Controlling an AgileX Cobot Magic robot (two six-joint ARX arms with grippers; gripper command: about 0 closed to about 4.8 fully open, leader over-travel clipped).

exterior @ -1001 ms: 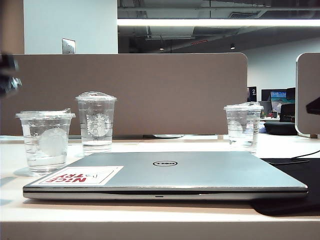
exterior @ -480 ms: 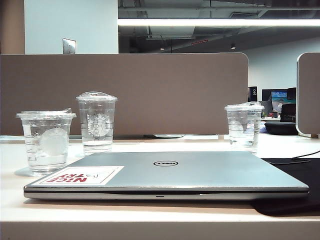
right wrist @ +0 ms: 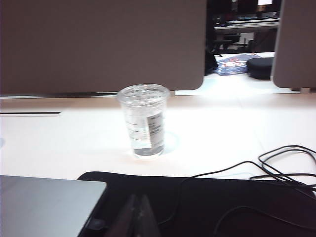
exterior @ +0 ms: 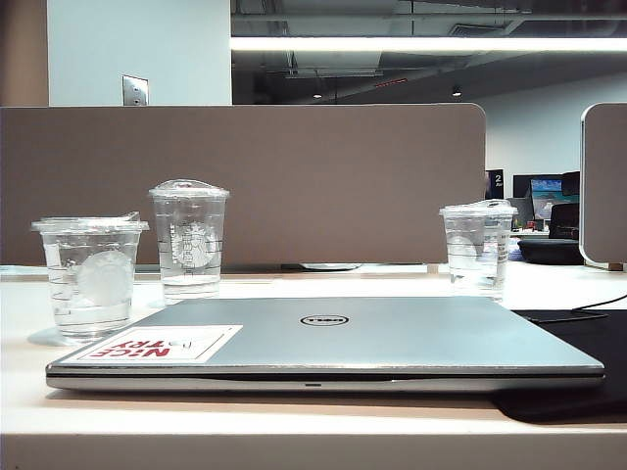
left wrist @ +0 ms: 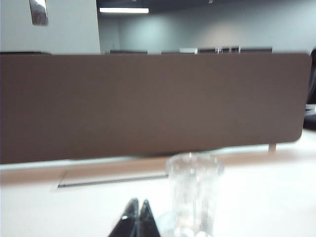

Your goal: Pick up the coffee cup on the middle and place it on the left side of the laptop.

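Note:
The coffee cup (exterior: 90,279), squat and clear with a flat lid and a round white logo, stands on the table just beyond the laptop's left edge. The silver laptop (exterior: 323,343) lies closed in the middle, with a red-and-white sticker on its near left corner. Neither arm shows in the exterior view. My left gripper (left wrist: 138,202) is shut and empty, with a blurred clear cup (left wrist: 193,192) just beside its tips; I cannot tell which cup it is. My right gripper (right wrist: 139,196) is shut and empty over a black mat (right wrist: 207,207), beside the laptop's corner (right wrist: 44,205).
A taller domed-lid cup (exterior: 189,240) stands behind the coffee cup. A lined cup (exterior: 477,245) (right wrist: 144,121) stands at the back right. Black cables (right wrist: 276,168) trail over the mat and table. A brown partition (exterior: 245,181) closes off the back.
Dark arm parts at the left and right edges of the exterior view a second ago have left the frame. The cups and laptop have not moved.

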